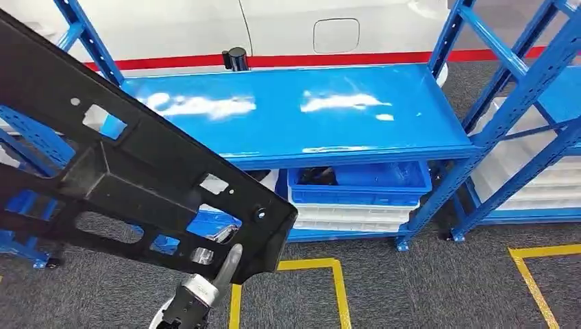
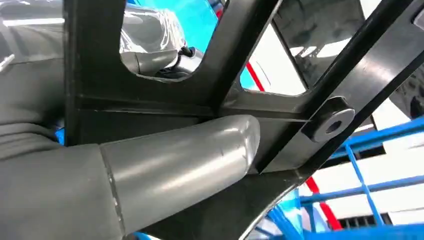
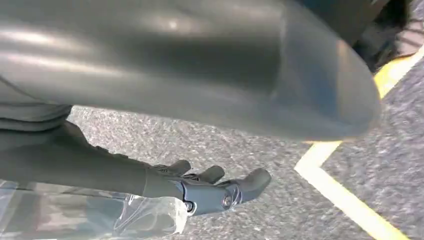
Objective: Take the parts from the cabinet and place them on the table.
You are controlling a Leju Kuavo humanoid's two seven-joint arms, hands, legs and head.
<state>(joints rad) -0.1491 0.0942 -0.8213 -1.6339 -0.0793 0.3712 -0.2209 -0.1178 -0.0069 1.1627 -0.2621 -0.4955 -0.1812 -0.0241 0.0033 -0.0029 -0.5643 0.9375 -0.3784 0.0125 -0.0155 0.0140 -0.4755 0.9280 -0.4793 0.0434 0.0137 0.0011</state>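
A large black plastic part [image 1: 137,178] with several cut-outs slants across the left of the head view, lifted in front of the blue cabinet [image 1: 294,110]. My left hand [image 1: 202,288] grips its lower edge from below. In the left wrist view the grey thumb [image 2: 180,160] presses against a rib of the part [image 2: 150,100]. My right hand [image 3: 80,160] hangs over the grey floor; its thumb [image 3: 200,65] and dark fingers [image 3: 220,192] are apart with nothing between them.
The cabinet's top shelf has a small black cylinder [image 1: 235,58] behind its back edge. Below it sit a blue bin [image 1: 360,184] and white bins [image 1: 349,216]. A second blue rack [image 1: 521,123] stands to the right. Yellow tape [image 1: 339,288] marks the floor.
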